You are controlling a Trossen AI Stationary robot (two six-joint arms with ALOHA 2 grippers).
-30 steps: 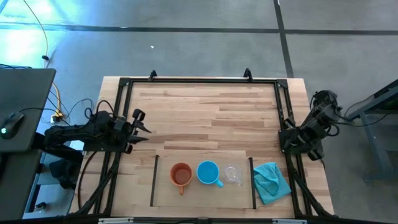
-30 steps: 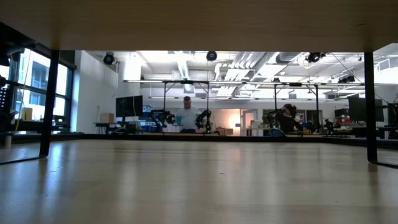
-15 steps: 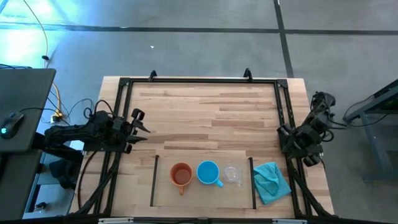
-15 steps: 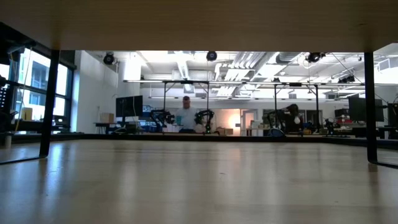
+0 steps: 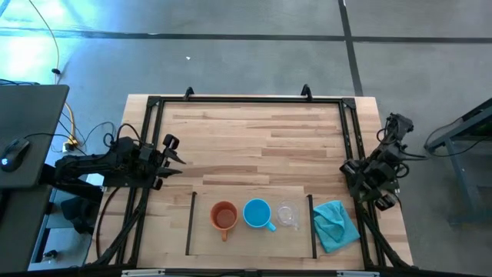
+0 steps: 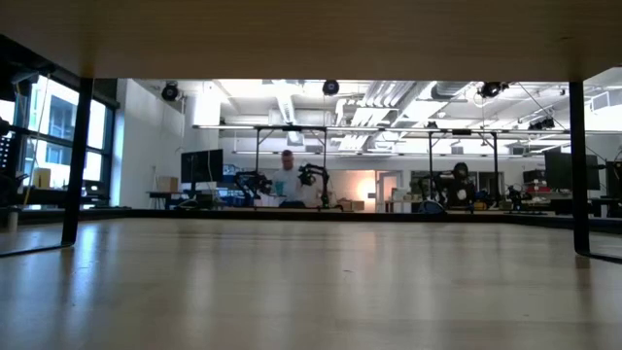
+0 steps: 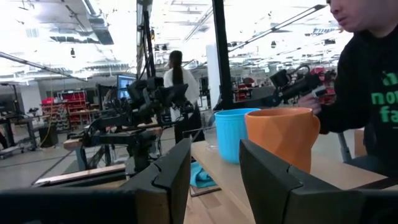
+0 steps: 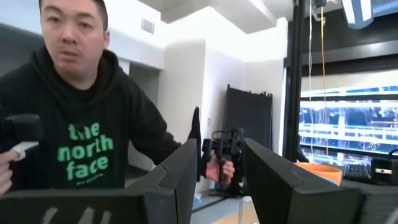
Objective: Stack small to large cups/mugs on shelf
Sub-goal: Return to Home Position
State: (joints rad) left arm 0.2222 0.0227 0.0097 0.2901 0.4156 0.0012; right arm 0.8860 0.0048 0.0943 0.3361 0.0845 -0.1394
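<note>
— Mugs first, since they sit nearest us: what do we see on the shelf [image 5: 246,243]?
— We see three in a row between its two black strips [image 5: 190,223]. The orange mug [image 5: 224,217] is on the left and the blue mug [image 5: 257,213] in the middle. The clear glass cup [image 5: 287,215] is on the right, just beside the blue one. All stand upright, side by side.
— And past the right strip?
— We find a teal cloth [image 5: 335,224] crumpled on the counter [image 5: 254,131], near the glass cup but apart from it.
— Where are the claws?
— Farther back. We place the left claw [image 5: 175,154] just inside the left rail of the black frame [image 5: 246,100], pointing across the counter and well apart from the mugs. Its fingers are spread and grip nothing. The right claw [image 8: 221,152] hangs at the counter's right edge, beyond the cloth; its fingers also stand apart.
— And beyond the counter?
— We see a person in a black hoodie [image 8: 68,118] close by, and a second person [image 6: 288,177] far across the room.
</note>
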